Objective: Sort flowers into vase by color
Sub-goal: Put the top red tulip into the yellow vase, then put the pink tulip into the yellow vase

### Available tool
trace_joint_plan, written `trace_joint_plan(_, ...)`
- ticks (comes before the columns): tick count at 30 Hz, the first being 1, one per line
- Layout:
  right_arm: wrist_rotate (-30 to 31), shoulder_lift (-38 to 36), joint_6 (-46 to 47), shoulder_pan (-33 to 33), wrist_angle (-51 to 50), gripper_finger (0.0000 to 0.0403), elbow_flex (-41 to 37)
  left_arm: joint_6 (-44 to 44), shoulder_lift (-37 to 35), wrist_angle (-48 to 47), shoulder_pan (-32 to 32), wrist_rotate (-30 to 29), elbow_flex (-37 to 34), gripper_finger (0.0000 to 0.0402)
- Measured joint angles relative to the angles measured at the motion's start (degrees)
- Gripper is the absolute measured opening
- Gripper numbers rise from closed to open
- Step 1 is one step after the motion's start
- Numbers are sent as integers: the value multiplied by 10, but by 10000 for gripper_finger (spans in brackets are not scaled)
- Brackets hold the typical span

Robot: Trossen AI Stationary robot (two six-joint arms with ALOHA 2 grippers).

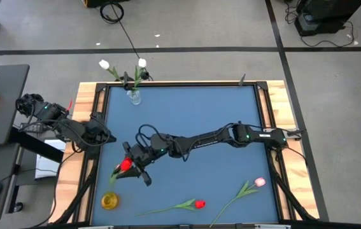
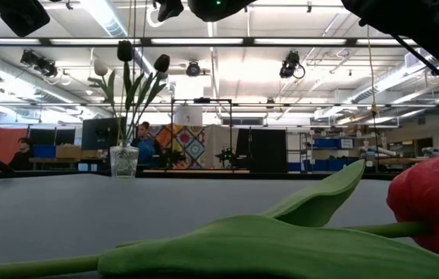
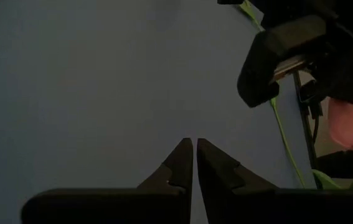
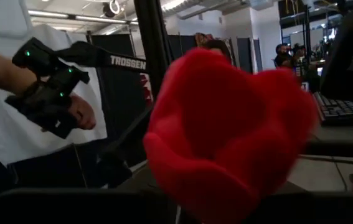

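My arms are dark and jointed — black cables loop beside the right arm, small green lights glow on both, and my left fingers taper to wedges.

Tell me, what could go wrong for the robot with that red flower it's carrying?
The right gripper carries the red artificial tulip near the small yellowish glass vase. If the grip loosens too early, the flower may fall onto the blue table instead.

The vase looks small and light, so the long stem could tip it.

The left gripper waits shut close by, so the arms might bump.
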Motion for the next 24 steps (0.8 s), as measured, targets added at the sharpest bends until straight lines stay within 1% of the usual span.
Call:
trace_joint_plan(16,-29,-44,-16,0,-28,170,0,0,1,3,0,0,0,27)
trace_joint_plan(24,-28,-66,-16,0,-46,232,0,0,0,4,0,-8,0,27)
